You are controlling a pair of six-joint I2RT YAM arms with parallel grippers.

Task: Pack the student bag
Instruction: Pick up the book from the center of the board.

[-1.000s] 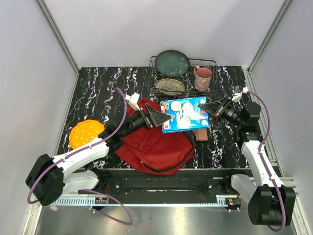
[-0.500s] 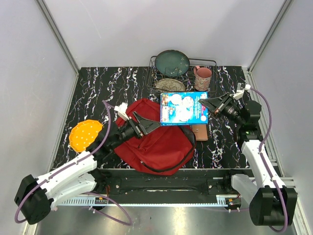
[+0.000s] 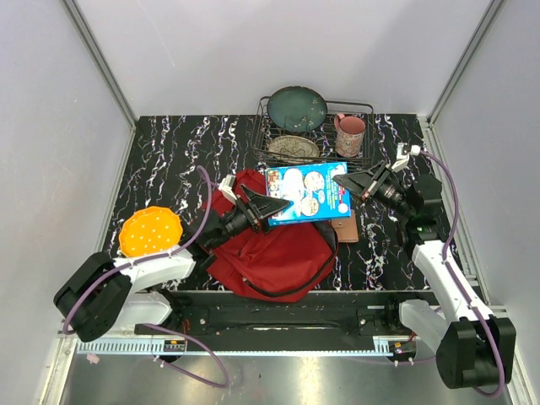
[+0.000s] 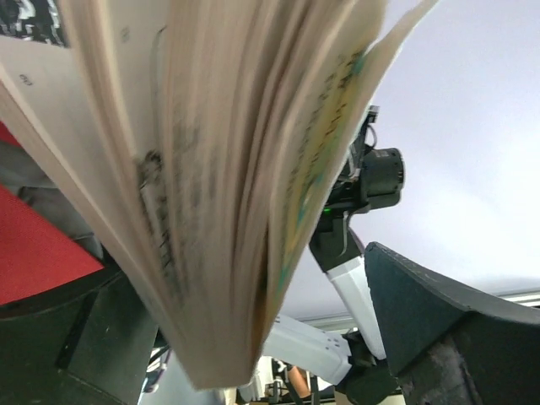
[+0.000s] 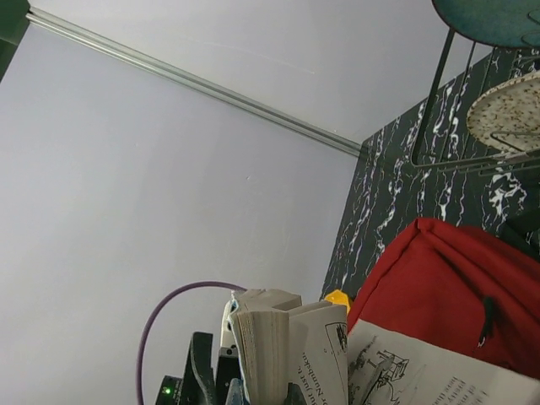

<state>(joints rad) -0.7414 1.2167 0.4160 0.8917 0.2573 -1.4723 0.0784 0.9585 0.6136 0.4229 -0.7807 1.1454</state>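
One red student bag (image 3: 270,253) is lying here, and it is serving as the landmark for everything else. One blue-covered book (image 3: 308,194) is being held up over the bag's far right part. One flat brown item (image 3: 344,228) is lying just right of the bag, partly under the book. One orange perforated disc (image 3: 150,232) is sitting to the bag's left. One wire dish rack (image 3: 259,126) is standing beyond the bag, carrying two plates: one teal plate (image 3: 297,107) and one speckled plate (image 3: 293,148). One pink mug (image 3: 349,133) is standing at the rack's right end.
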